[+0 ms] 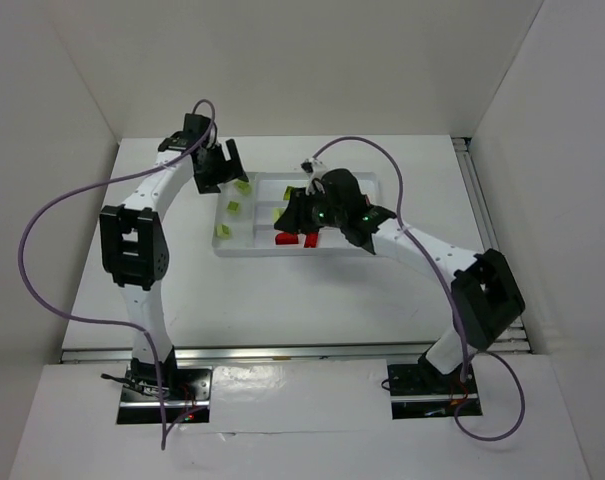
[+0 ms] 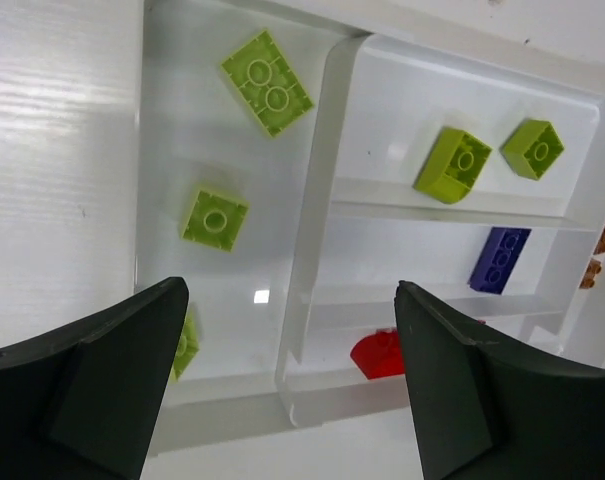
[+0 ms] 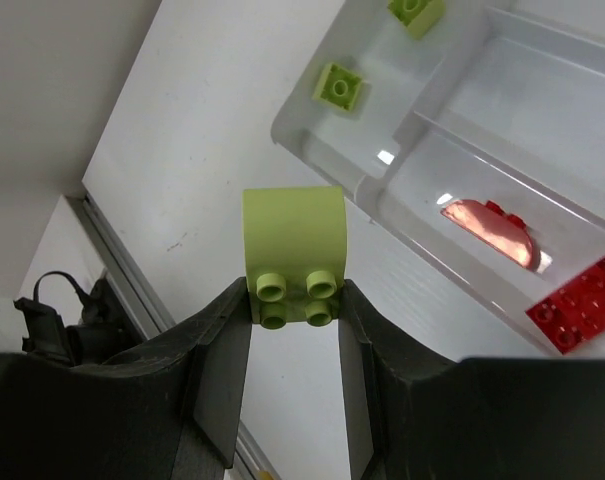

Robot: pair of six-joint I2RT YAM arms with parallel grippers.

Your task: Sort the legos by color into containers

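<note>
Left gripper (image 2: pixel 290 295) hangs over the left end compartment of the flat white plastic divided tray (image 2: pixel 317 200), jaws released and spread wide, nothing between them. Three lime studded bricks (image 2: pixel 214 218) lie loose below, one partly hidden by a finger. Right gripper (image 3: pixel 295 300) is clenched on a pale yellow-green curved-top brick (image 3: pixel 294 235), held in the air off the tray's rim. Bare white table (image 1: pixel 282 300) lies open left of the tray and on its near side.

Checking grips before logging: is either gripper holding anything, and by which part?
Right gripper pinches a lime brick by its studded end; left gripper is open, empty.
</note>
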